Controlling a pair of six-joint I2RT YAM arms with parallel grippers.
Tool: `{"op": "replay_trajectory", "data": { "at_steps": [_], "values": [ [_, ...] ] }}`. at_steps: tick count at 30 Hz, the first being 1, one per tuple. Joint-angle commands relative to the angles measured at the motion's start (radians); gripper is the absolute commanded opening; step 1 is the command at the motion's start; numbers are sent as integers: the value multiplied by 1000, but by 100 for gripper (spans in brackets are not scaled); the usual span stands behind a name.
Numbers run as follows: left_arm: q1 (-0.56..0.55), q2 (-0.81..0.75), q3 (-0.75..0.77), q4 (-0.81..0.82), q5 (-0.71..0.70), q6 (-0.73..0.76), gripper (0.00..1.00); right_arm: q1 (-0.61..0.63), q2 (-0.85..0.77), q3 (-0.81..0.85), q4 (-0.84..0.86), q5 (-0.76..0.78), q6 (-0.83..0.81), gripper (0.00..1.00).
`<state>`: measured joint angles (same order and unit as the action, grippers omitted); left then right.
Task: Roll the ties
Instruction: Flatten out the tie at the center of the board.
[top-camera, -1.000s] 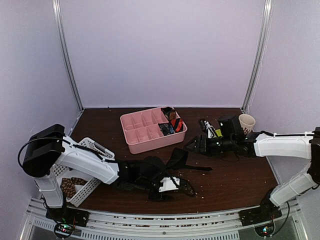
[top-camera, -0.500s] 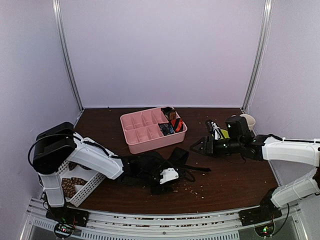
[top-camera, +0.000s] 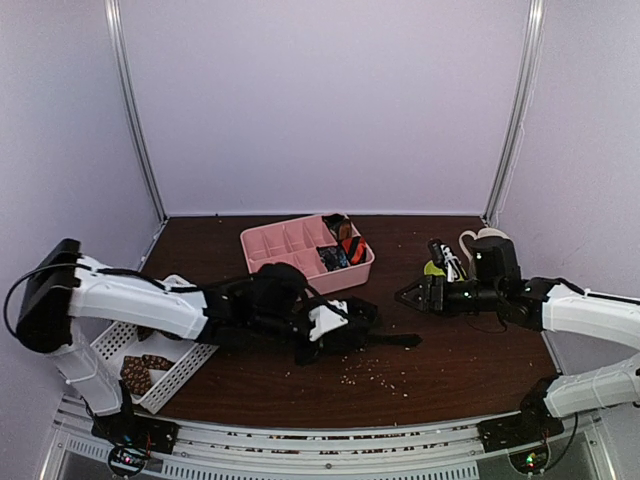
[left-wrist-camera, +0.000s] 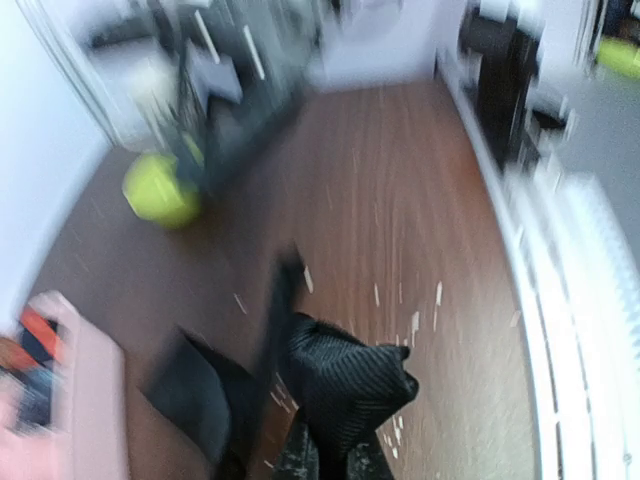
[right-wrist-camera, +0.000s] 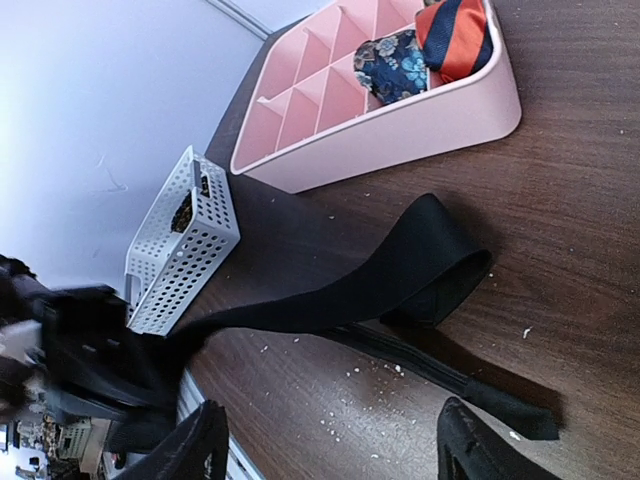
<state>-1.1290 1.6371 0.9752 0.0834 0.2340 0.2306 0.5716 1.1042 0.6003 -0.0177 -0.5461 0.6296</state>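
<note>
Now left jaws pinch the ribbed black tie (right-wrist-camera: 390, 280); right jaws stand apart.

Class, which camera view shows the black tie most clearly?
Right wrist: the black tie is sharp, with its whole loop visible. In the top view the left arm hides part of it. The left wrist view shows only a blurred bunch.

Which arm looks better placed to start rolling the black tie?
Left, probably. The left gripper is shut on the bunched end of the black tie, with part of it raised off the table. The right gripper is open and hangs apart from the tie, holding nothing.
</note>
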Motion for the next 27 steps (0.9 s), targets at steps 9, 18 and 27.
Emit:
{"op": "replay_trajectory", "data": {
  "at_steps": [9, 18, 27],
  "values": [
    [89, -410, 73, 13, 370, -21, 0, 105, -51, 62, 83, -119, -139, 80],
    [95, -522, 136, -8, 449, -58, 0, 345, 137, 213, 144, 12, -276, 83],
    [96, -590, 120, 2, 374, -74, 0, 548, 277, 191, 470, 106, -209, 90]
  ]
}}
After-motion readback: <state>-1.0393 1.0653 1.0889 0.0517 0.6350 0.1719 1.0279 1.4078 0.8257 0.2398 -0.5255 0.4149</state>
